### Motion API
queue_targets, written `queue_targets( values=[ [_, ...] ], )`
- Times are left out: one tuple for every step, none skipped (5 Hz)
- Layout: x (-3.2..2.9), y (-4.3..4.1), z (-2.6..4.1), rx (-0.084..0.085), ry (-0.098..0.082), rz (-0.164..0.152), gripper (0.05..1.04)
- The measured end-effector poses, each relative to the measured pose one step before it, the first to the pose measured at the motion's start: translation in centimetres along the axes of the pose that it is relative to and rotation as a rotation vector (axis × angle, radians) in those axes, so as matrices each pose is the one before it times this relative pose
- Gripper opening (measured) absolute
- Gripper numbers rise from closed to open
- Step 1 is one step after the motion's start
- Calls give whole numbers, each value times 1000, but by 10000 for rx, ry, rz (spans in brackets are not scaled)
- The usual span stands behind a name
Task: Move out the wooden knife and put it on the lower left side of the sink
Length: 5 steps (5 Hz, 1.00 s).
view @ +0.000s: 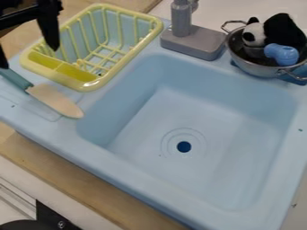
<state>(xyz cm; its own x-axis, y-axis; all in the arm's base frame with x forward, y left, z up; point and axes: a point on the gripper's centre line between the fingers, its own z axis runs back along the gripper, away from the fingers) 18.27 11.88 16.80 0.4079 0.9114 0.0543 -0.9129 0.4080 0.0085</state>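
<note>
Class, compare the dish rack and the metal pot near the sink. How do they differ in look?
The rack is yellow and roughly rectangular; the pot is silvery and round. The rack has open, slatted sides, while the pot has a solid wall. Both are open-topped containers.

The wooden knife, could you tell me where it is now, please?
The wooden knife lies at the camera view's left, on the sink's rim, just below the yellow dish rack.
</note>
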Motion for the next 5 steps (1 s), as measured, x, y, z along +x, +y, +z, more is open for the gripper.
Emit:
queue_targets(
  values=[
    [-870,-2146,232,-650,-54,-1463,993],
    [-888,-2896,-549,-1086,-118,-2506,993],
    [-379,-2416,-1546,-836,191,-2502,993],
    [244,-1004,-1723,-451,558,-1807,993],
    [760,-1421,-1449,26,558,-1219,993]
  ],
)
